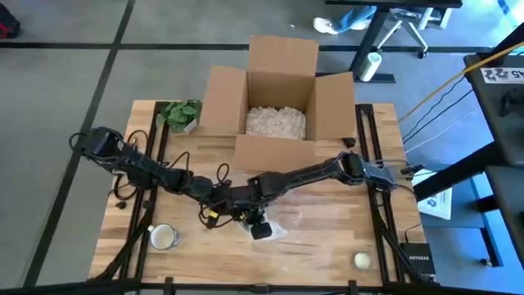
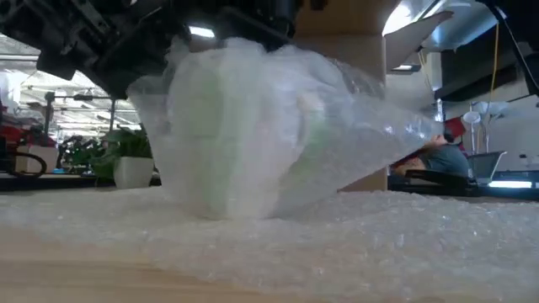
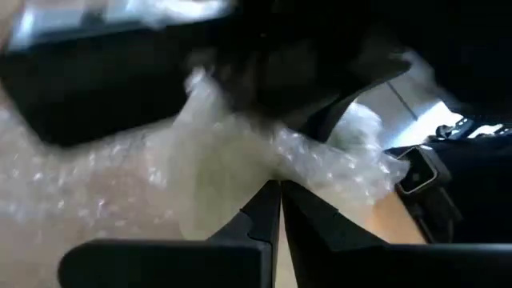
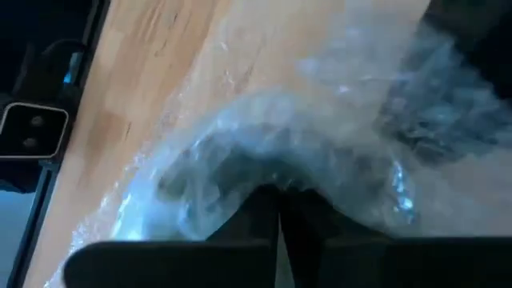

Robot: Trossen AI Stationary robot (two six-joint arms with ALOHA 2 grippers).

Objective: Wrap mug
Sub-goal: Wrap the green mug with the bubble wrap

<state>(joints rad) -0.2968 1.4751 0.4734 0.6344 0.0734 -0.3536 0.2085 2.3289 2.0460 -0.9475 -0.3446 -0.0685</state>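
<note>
The only writing I can partly make out is white lettering on a black box (image 1: 417,260) at the lower right of the high view, too small to read with certainty. A sheet with dark marks (image 1: 499,74) at the upper right edge is also illegible.

The mug (image 2: 223,143) stands upright just below the centre of the wooden surface (image 1: 327,238), pale green and white through the bubble wrap (image 2: 354,126) bunched round it. In the low view the wrap rises over the mug and trails off to the right in a tapering tail, while more of it lies flat across the surface in front.

Both arms meet directly over this bundle. The left gripper (image 1: 223,205) comes in from the left of the high view, the right gripper (image 1: 259,223) from the right, and the 2 sit close together on the wrap. In the left wrist view, the left gripper (image 3: 280,210) has its fingers pressed together, pinching a fold of bubble wrap. In the right wrist view, the right gripper (image 4: 278,210) is likewise closed on wrap pulled up into a ridge.

Behind them, an open cardboard box (image 1: 278,98) holds white packing fill. A small green plant (image 1: 180,113) sits to its left, a pale cup (image 1: 163,237) at lower left, and a small pale ball (image 1: 362,260) at lower right.
</note>
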